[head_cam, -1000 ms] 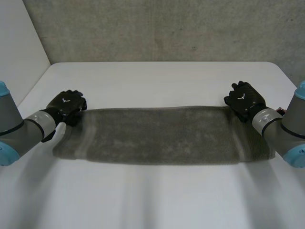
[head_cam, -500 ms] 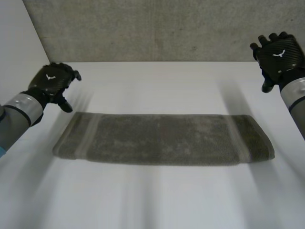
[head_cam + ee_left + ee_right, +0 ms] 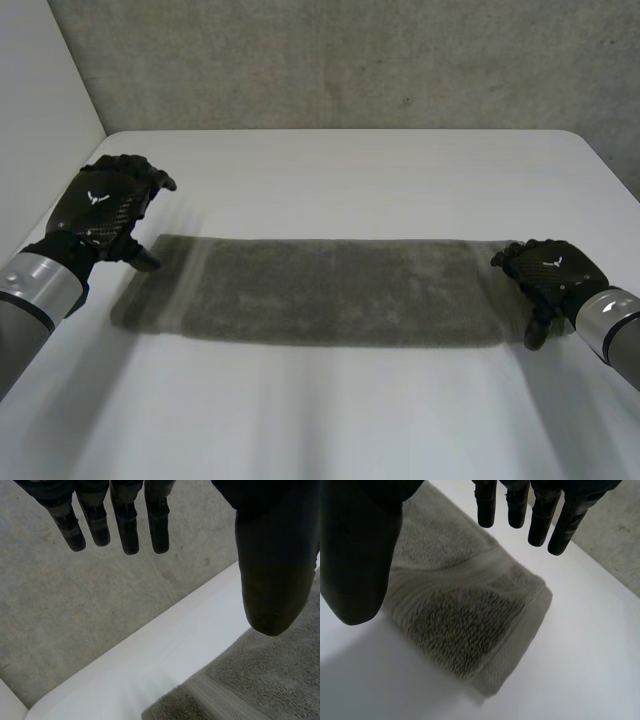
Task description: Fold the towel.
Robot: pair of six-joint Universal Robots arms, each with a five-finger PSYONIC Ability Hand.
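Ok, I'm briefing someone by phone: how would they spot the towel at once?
On the white table, between the left hand and the right hand, lies the towel. It is a long grey-green strip, folded flat, with a paler band near each short end.

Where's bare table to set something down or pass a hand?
Two wide strips of table: one between the towel and the wall, one between the towel and the near edge. Crowded at the towel's ends, where the left hand and right hand are.
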